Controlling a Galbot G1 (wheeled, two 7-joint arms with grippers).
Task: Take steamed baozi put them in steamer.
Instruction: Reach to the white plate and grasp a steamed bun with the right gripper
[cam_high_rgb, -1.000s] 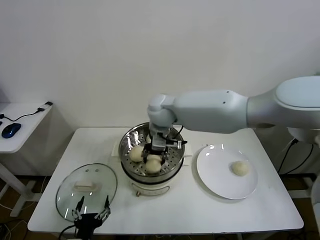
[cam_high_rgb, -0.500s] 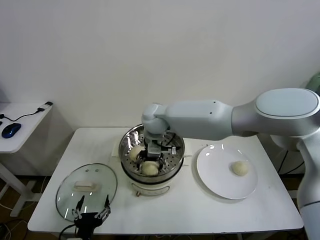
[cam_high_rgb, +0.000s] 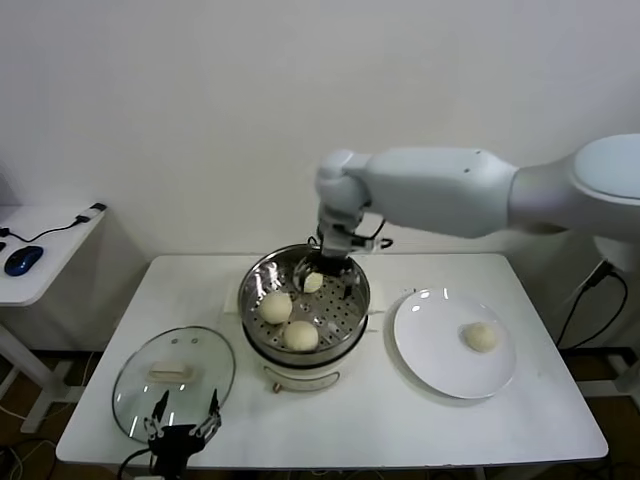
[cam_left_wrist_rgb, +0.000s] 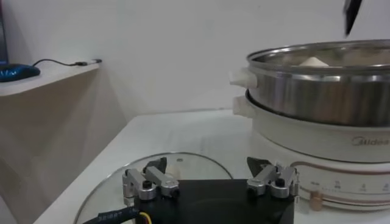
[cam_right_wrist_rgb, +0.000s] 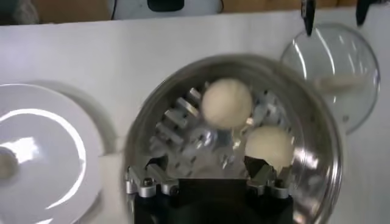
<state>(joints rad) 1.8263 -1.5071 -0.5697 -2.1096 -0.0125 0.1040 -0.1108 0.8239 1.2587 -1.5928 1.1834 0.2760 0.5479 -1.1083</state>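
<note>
The right gripper (cam_high_rgb: 333, 262) hangs over the far rim of the steamer (cam_high_rgb: 255, 310), its fingers (cam_right_wrist_rgb: 146, 181) spread apart with nothing between them, as the right wrist view shows looking straight down into the pot. Below it, on the perforated tray (cam_right_wrist_rgb: 183, 125), lie three steamed baozi: one (cam_high_rgb: 276, 307) toward the left of the tray, one (cam_high_rgb: 300, 336) at the near side, and a third (cam_high_rgb: 313, 282) at the far side, just beside the gripper and partly hidden by it. The two nearer buns sit close together but do not clearly touch. The right arm (cam_high_rgb: 450, 190) reaches in from the right, high above the table (cam_high_rgb: 400, 420).

To the right of the steamer, just beside it, rests a flat white plate (cam_high_rgb: 430, 350) holding the fourth baozi (cam_high_rgb: 481, 338), which sits toward the plate's right side.

At the near left of the table lies a round glass lid (cam_high_rgb: 140, 395) with a white handle (cam_high_rgb: 168, 373). The left gripper (cam_high_rgb: 183, 428) hovers at the lid's near edge, its fingers (cam_left_wrist_rgb: 143, 184) standing wide apart and holding nothing.

Farther left, off the table, a small white side desk (cam_high_rgb: 50, 250) carries a blue mouse (cam_high_rgb: 22, 259) and a dark cable (cam_high_rgb: 70, 225).
</note>
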